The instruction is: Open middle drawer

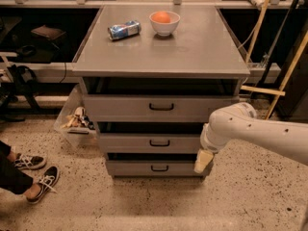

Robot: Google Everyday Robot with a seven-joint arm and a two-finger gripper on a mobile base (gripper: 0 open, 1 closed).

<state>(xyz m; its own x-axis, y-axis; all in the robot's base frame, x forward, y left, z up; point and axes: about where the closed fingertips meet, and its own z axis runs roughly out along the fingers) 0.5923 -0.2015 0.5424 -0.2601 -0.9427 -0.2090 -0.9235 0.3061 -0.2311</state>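
I count three drawers (120, 108). My gripper (203, 160) sits just below the middle drawer (130, 142) at its right end; whether it is apart or together I cannot tell. Above, on the counter (192, 47): one can (124, 30), one bowl (164, 23).

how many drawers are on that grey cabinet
3, stacked under the cabinet top: the top drawer, the middle drawer below it, and the bottom drawer nearest the floor. None looks hidden. The gripper hangs by the bottom drawer's right end.
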